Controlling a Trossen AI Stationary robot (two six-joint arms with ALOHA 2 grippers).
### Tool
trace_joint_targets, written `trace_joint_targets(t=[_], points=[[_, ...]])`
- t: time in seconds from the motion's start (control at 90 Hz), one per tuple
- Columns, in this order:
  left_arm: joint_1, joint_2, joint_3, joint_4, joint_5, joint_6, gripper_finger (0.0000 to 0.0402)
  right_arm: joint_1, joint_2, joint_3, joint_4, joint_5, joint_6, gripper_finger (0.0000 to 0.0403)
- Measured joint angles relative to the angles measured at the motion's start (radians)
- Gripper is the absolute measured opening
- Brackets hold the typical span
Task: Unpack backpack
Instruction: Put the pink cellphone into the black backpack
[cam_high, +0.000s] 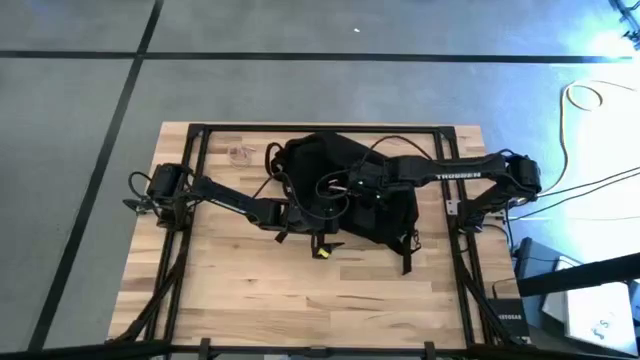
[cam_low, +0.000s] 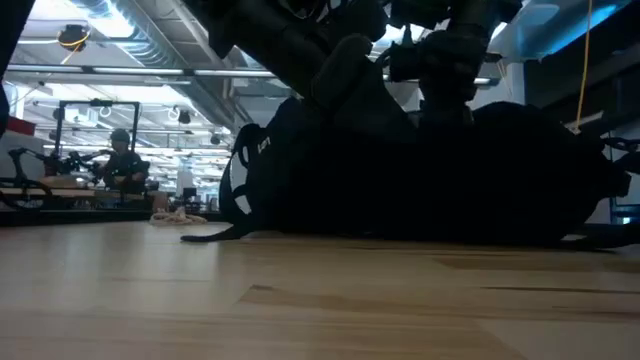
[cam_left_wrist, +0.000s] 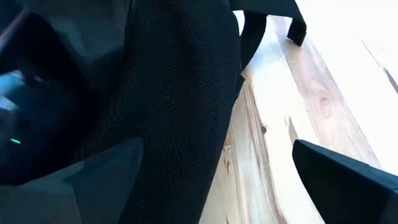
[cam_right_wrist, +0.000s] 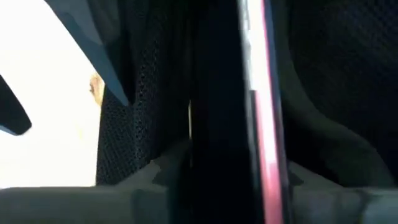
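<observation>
**Backpack at mid-bench with both arms working at it**

The backpack (cam_high: 345, 195), a large black fabric mass, lies near the centre of the wooden bench (cam_high: 250, 280), somewhat toward the far edge. In the low view its rounded bulk (cam_low: 420, 170) rests on the bench surface, with white lettering on the side facing the bench's left edge and a strap trailing flat along the wood. The left gripper (cam_high: 298, 212) is at the backpack's left side, against the fabric; its wrist view shows coarse black weave (cam_left_wrist: 180, 112) draped between the two dark fingers (cam_left_wrist: 339, 180), which stand wide apart with bare wood visible beside them. The right gripper (cam_high: 345, 186) reaches in from the right edge and sits over the top middle of the backpack. Its wrist view looks into dark mesh fabric (cam_right_wrist: 137, 106), with a thin pink-edged object (cam_right_wrist: 268, 124) upright close to the camera; whether this claw is wide, narrow or holding anything cannot be told.
</observation>
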Motion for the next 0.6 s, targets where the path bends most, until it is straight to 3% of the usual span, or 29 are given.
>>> trace_joint_targets(t=[0.311,0.444,0.6], points=[[0.000,0.000,0.000,0.000,0.000,0.004,0.0399,0.000,-0.001,0.063,-0.114,0.011,-0.025,0.0280],[0.000,0.000,0.000,0.001,0.000,0.000,0.0399,0.000,-0.001,0.131,-0.180,0.048,-0.032,0.0308],[0.000,0.000,0.000,0.001,0.000,-0.001,0.0399,0.004,-0.002,0.220,-0.222,0.104,-0.049,0.0310]])
